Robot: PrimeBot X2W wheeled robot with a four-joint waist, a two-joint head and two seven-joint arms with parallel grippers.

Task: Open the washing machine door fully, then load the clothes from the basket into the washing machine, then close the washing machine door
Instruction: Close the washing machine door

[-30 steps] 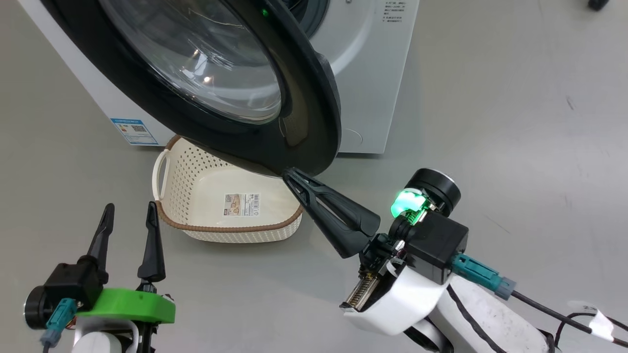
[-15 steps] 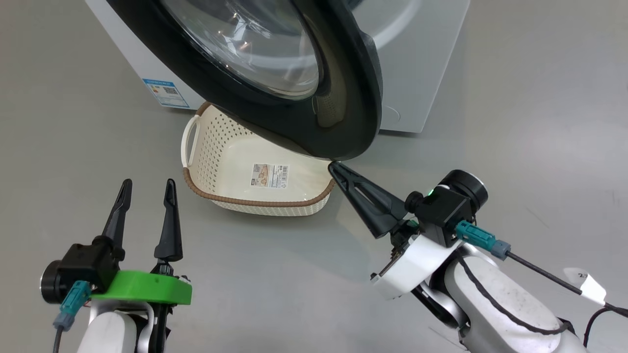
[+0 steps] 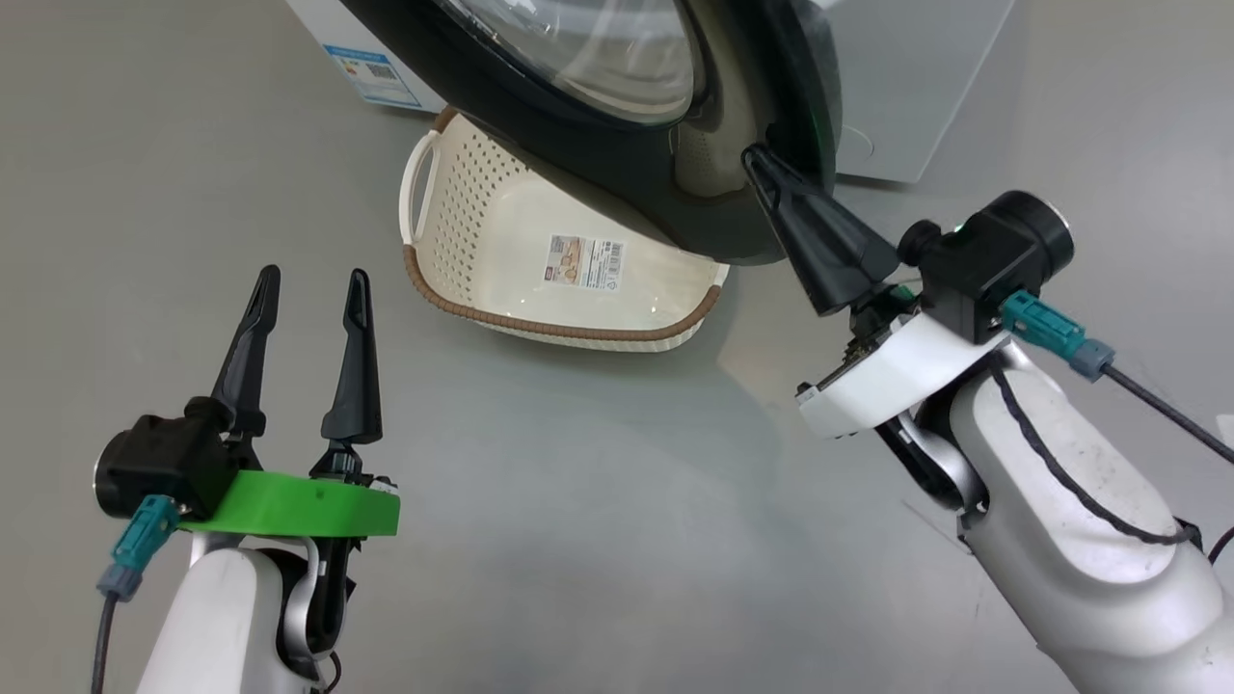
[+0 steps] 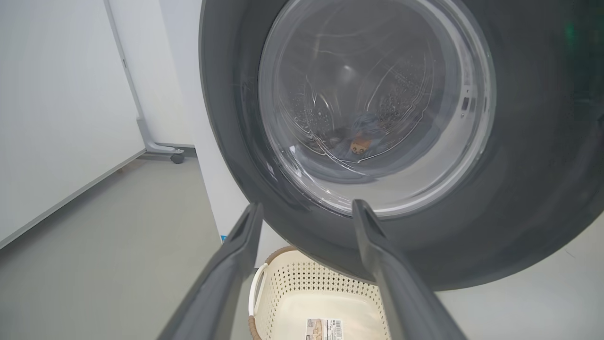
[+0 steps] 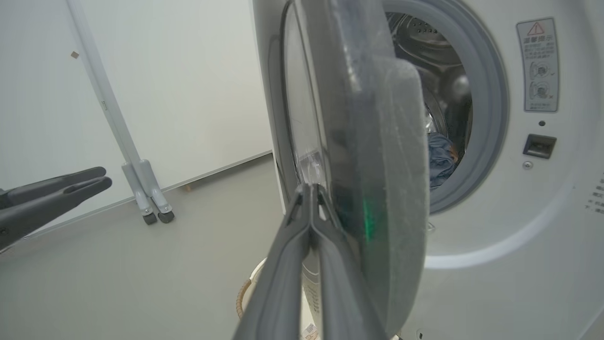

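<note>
The washing machine door (image 3: 617,164) hangs partly open over the basket (image 3: 559,330), which holds nothing but its sticker. My right gripper (image 3: 757,159) is shut on nothing, its tips touching the outer side of the door's black rim; in the right wrist view the gripper (image 5: 309,187) meets the edge-on door (image 5: 377,141). The light-blue clothes (image 5: 441,158) lie inside the steel drum of the washing machine (image 5: 519,212), and also show through the door glass as clothes (image 4: 361,139). My left gripper (image 3: 312,278) stands open in front of the basket, apart from everything.
A blue label (image 3: 376,72) marks the machine's lower corner. A white wheeled frame leg (image 5: 146,189) stands by the wall at the left of the machine. The door latch slot (image 5: 539,145) sits right of the grey gasket. Grey floor lies around the basket.
The head camera has shifted, so the machine sits higher in view. My shut right gripper went down from the door's edge to the side of its rim. The left gripper stays open.
</note>
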